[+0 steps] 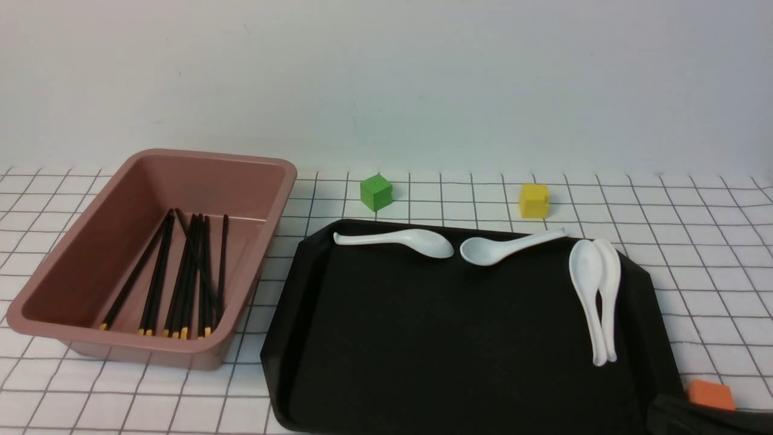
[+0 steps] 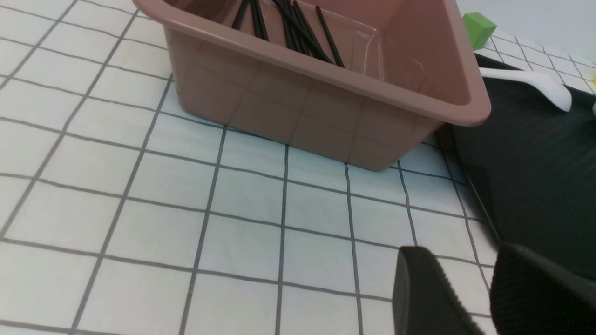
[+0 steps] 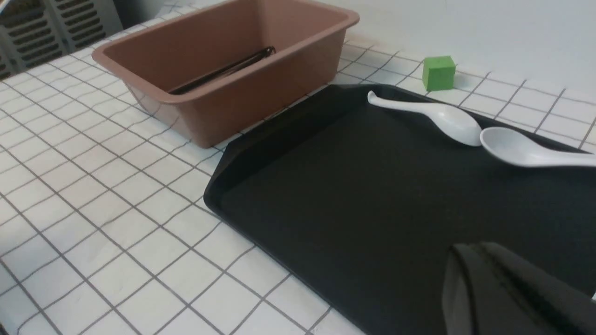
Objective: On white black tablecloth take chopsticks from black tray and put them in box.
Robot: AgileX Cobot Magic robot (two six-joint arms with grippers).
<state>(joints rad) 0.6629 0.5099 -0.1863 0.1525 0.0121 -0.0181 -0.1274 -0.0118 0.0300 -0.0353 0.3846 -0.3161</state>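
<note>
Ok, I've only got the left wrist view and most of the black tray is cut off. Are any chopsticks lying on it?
Observer: No. The front view shows the whole black tray, and it holds only four white spoons: two along its far edge and two side by side on its right.
Operator: And the ones in the box, which way do they point? The near wall hides their ends from me.
Observer: The chopsticks lie on the floor of the box, with their yellow ends against the wall nearest the robot.
</note>
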